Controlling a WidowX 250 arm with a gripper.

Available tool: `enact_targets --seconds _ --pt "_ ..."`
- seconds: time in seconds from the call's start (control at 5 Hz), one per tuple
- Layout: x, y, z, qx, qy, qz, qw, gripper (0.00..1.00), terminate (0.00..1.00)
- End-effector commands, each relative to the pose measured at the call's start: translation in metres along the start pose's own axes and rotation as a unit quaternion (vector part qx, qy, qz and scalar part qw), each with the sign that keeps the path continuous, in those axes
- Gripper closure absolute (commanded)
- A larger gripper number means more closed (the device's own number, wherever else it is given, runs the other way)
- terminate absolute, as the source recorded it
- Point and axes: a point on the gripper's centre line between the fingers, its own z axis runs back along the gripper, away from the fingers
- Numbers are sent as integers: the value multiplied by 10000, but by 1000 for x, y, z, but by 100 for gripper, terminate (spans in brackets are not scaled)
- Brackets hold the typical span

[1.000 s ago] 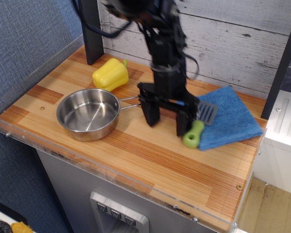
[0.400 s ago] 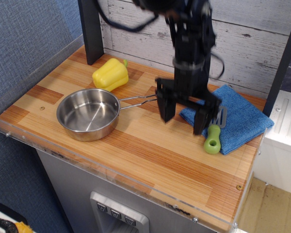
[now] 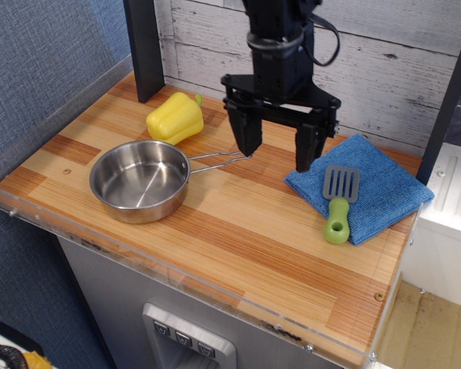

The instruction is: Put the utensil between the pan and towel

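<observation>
Gripper (image 3: 276, 151) empty, jaws wide apart, above bare wood btwn pan (image 3: 140, 181) & towel (image 3: 359, 187). Spatula (image 3: 339, 201) lies on towel. Drop square over green handle, clamp mid-handle, lift clear.

Pan (image 3: 140, 180) at left-centre of the tabletop (image 3: 238, 238); pepper (image 3: 175, 117) behind it. Towel (image 3: 359, 187) at right, the utensil (image 3: 339, 202) lying on it. Pincer (image 3: 276, 150) above, between pan and towel.
</observation>
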Motion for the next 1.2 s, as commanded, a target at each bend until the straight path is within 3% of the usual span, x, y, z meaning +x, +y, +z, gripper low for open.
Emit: enact_targets --seconds 0.0,0.2,1.0 --pt "6 -16 -8 160 221 67 9996 0 0" --pt "4 -27 -13 333 306 278 9986 0 0" --pt "-3 -49 -45 429 494 521 9965 0 0"
